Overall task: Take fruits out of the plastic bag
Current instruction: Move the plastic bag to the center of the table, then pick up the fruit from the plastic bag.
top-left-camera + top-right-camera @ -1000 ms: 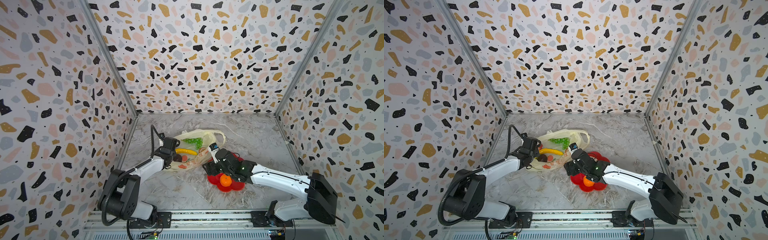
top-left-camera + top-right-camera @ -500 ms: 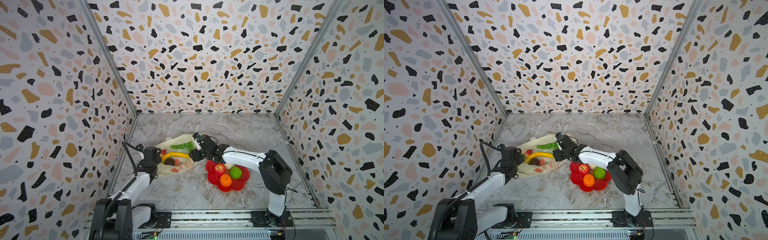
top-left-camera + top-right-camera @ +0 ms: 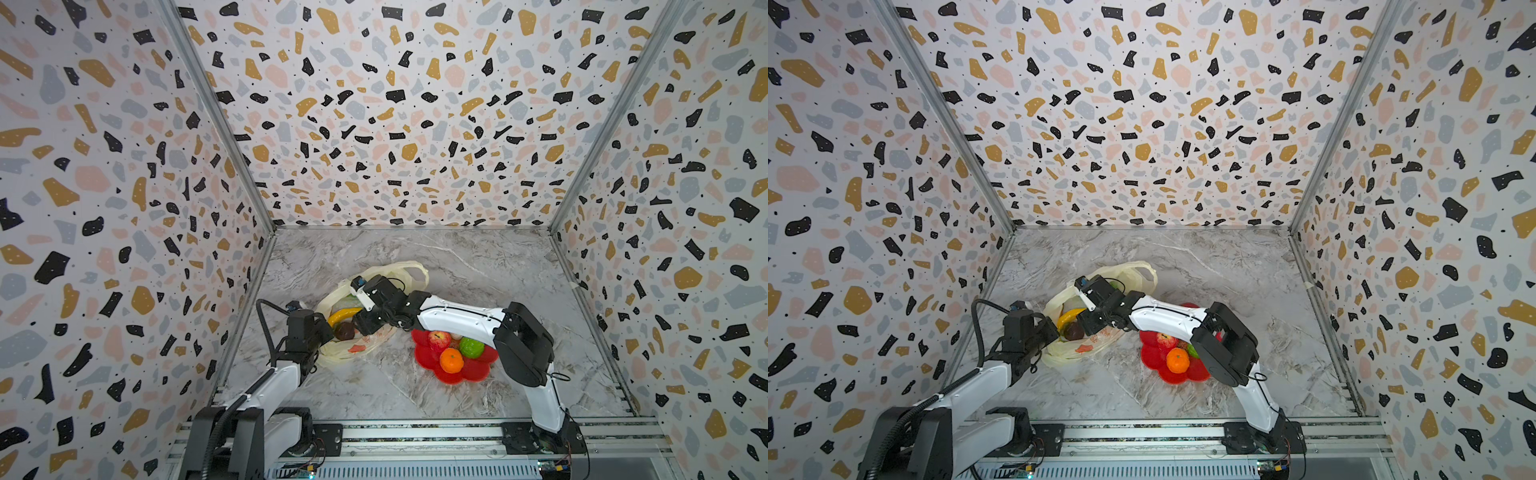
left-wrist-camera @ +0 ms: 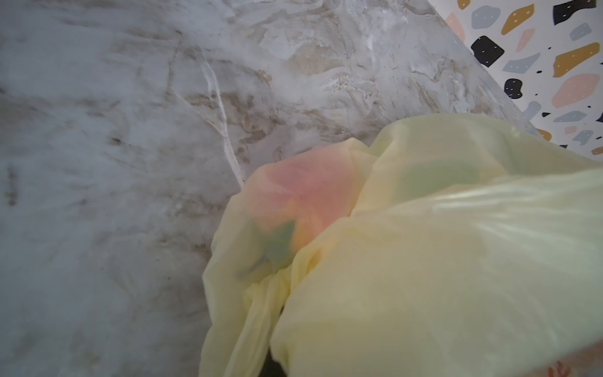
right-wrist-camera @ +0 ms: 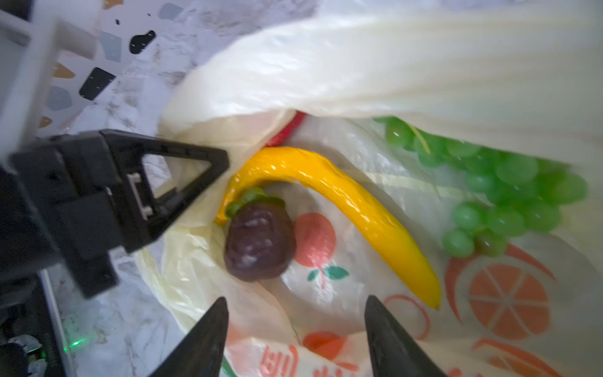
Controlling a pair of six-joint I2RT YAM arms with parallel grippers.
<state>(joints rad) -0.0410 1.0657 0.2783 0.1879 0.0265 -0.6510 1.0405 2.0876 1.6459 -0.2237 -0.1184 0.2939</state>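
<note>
Plastic bag [image 5: 391,65]: pale yellow, translucent, crinkled, orange-slice prints, mouth gaping. Inside bag: yellow banana [image 5: 342,196], dark purple fruit [image 5: 259,244] with green cap touching banana, green grape bunch [image 5: 509,196] deeper in. Right gripper [image 5: 295,300]: jaws spread, empty, tips at bag mouth near purple fruit. Left gripper [image 3: 326,332] clamped on bag rim. Red lettering on bag unreadable. Red apple [image 3: 438,338], orange [image 3: 452,359], green citrus [image 3: 471,347] outside bag, on red plate [image 3: 469,374].
</note>
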